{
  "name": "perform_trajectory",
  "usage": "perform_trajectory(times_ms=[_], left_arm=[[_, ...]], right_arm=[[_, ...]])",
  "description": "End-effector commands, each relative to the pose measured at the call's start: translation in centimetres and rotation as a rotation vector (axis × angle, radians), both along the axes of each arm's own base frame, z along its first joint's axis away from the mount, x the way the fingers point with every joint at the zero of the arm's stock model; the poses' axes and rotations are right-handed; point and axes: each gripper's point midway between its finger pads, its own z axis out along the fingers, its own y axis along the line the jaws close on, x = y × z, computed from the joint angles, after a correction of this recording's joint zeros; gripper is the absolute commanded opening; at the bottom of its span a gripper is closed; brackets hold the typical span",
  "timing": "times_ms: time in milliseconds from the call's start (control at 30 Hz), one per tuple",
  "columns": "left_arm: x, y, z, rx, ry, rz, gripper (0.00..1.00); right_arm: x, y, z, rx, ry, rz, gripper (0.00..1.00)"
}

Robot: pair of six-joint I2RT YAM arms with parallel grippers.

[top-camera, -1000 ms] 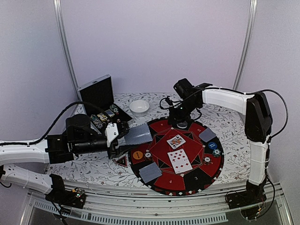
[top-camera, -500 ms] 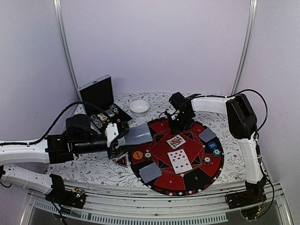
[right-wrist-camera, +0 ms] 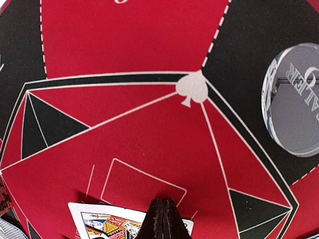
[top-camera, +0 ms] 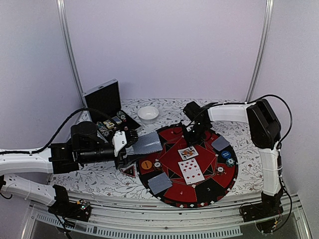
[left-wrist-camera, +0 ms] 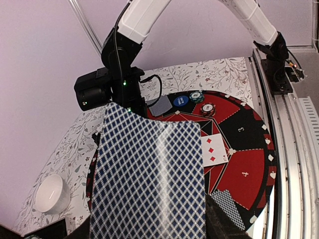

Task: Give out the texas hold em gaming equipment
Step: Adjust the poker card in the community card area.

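Note:
My left gripper is shut on a stack of playing cards with blue-checked backs, held over the left rim of the round mat. My right gripper is shut, with its tips at the far edge of a face card lying face up on the mat; in the top view that card lies just below the gripper. A diamonds card lies beside it. Face-down cards, an orange button, a blue button and poker chips sit around the mat.
The open silver case stands at the back left with a white bowl to its right. A clear round disc lies on the mat near my right gripper. The right arm arches over the mat's far side.
The right gripper came down and toward the mat's centre, closed fully, and now sits at the face card's edge. The left arm and its cards stayed still.

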Motion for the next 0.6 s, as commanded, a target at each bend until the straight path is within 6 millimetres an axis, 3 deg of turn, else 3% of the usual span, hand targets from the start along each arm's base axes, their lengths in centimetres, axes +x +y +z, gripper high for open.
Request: perform_trajectory(times_ms=[0, 267, 433, 500, 567], left_arm=[[-0.3, -0.6, 1.5, -0.042, -0.019, -0.021, 0.52], [-0.3, -0.5, 1.7, -0.046, -0.021, -0.018, 0.53], [-0.5, -0.5, 1.9, -0.053, -0.022, -0.024, 0.53], [-0.5, -0.5, 1.9, -0.054, -0.02, -0.027, 0.53], [-0.5, -0.5, 1.9, -0.053, -0.022, -0.025, 0.53]], right_arm=[[-2.5, -0.5, -0.4, -0.024, 0.077, -0.014, 0.03], [0.3, -0.7, 1.8, -0.031, -0.011, -0.059, 0.03], [2.7, -4.0, 5.2, 0.009, -0.108, -0.176, 0.03], [2.8, -4.1, 5.7, 0.086, -0.099, -0.187, 0.03], [2.2, -4.3, 5.0, 0.094, -0.074, -0.19, 0.03]])
